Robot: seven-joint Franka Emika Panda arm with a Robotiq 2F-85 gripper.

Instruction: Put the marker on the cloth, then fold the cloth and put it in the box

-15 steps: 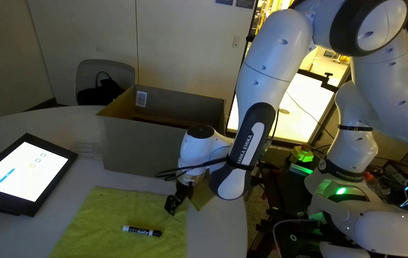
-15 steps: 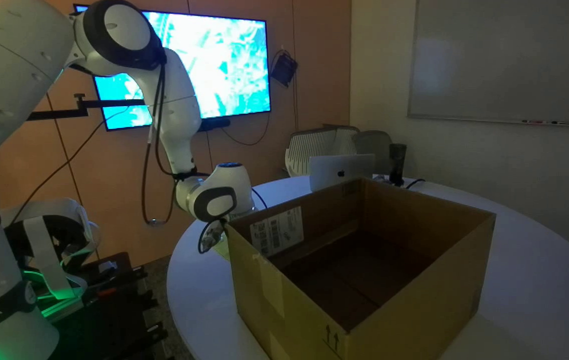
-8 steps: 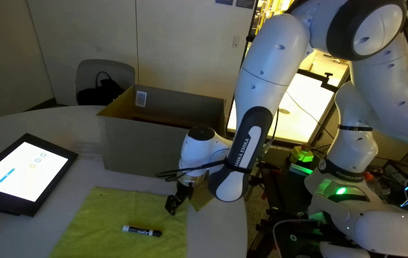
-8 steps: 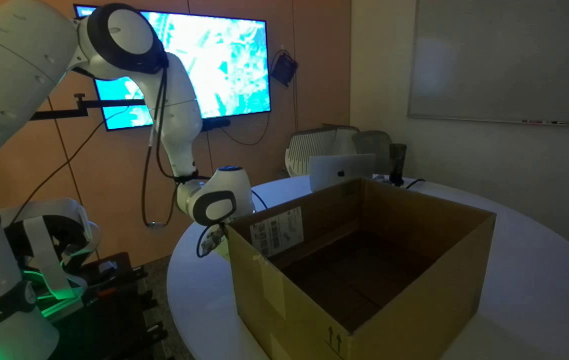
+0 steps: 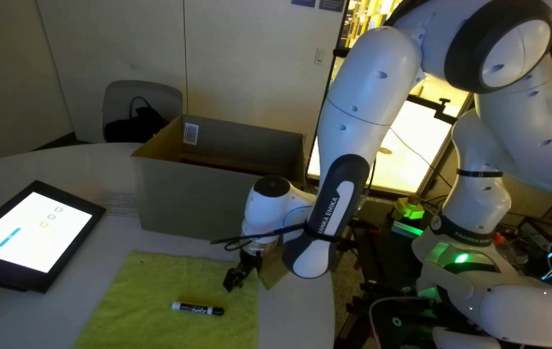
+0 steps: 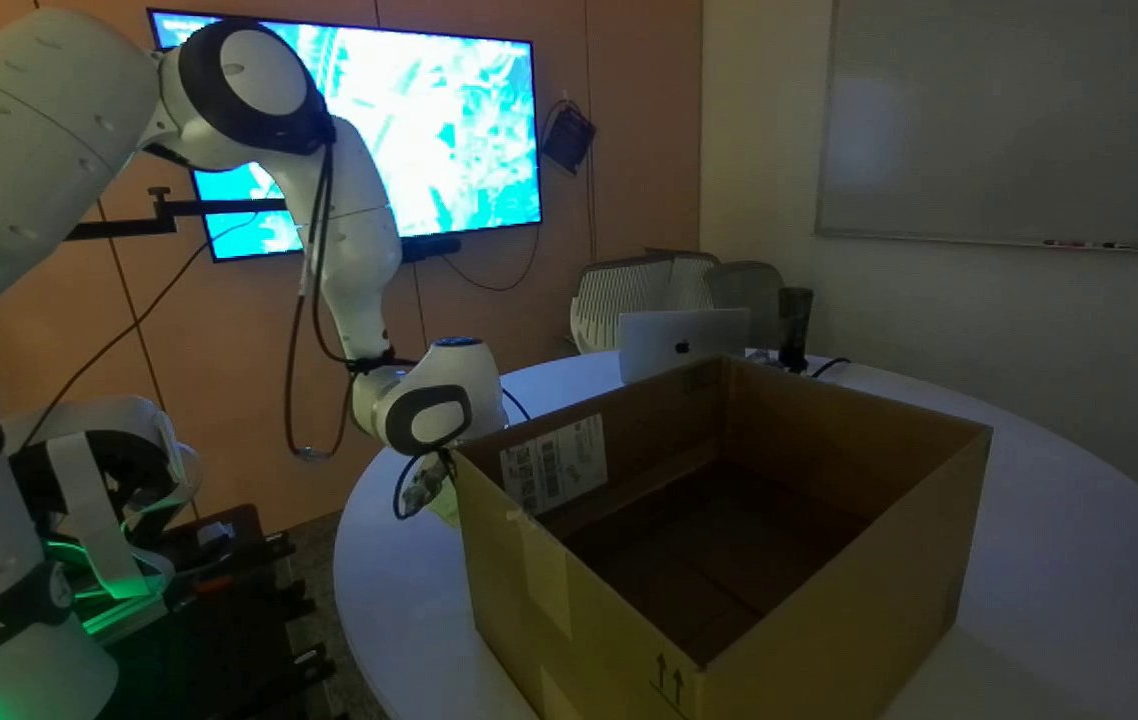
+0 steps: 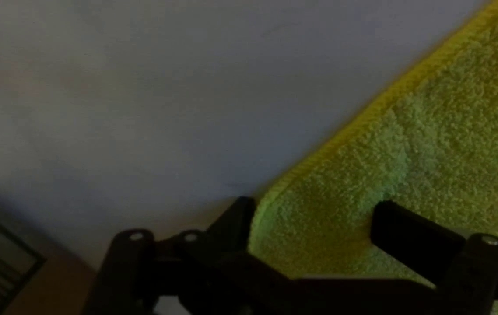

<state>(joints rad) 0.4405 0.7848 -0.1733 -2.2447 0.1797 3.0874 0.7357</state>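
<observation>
Down at a yellow-green rectangular fabric cloth (image 5: 140, 291) with a black two-finger gripper (image 7: 313, 212) spread wide.

In an exterior view, near, with a slim black-and-white marker (image 5: 197, 309) flat on the cloth, apart from the gripper; next, tilted at the cloth's far right corner, too dark to tell if touching; beyond, arched from the right with a white jointed arm (image 5: 353, 109), sloping down left at the forearm; far, with a brown rectangular cardboard box (image 5: 184, 203) standing upright.
</observation>
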